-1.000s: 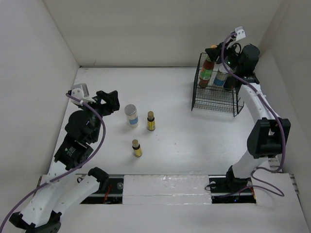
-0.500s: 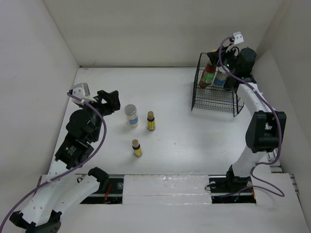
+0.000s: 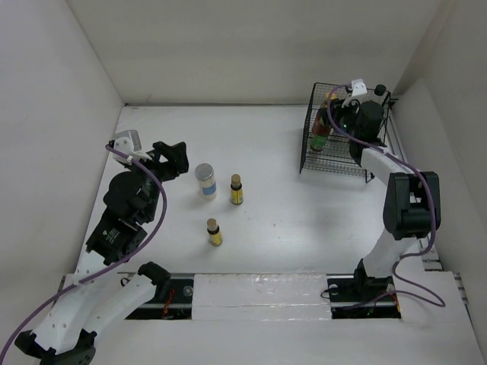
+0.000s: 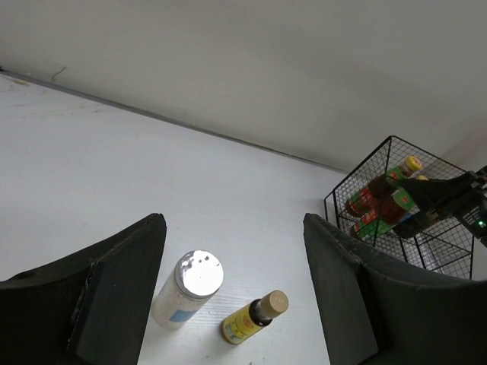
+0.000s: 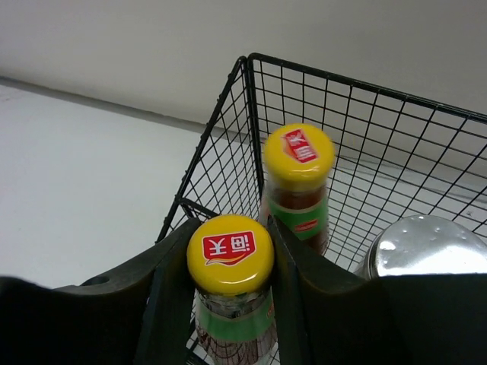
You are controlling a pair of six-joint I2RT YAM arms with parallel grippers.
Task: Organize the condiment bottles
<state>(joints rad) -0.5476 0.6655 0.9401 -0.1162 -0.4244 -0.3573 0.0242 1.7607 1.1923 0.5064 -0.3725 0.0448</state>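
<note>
Roughly halfway: right jaws grip a yellow-capped, red-green-labelled bottle [image 5: 230,249] inside the black wire basket [image 3: 335,161], beside its twin [image 5: 298,156] and a silver-lidded jar [image 5: 422,247]. Left jaws wide, empty. One white silver-lidded jar [image 3: 205,180] and two tiny yellow-labelled bottles [image 3: 237,189] [image 3: 214,232] pending on table [image 3: 274,205].

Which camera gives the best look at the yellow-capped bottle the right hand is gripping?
Right wrist: the yellow-capped bottle sits close up in the right hand, cap logo clear. Top external shows it small, partly hidden by the hand and the basket wire. Left wrist shows it far off and tiny.
</note>
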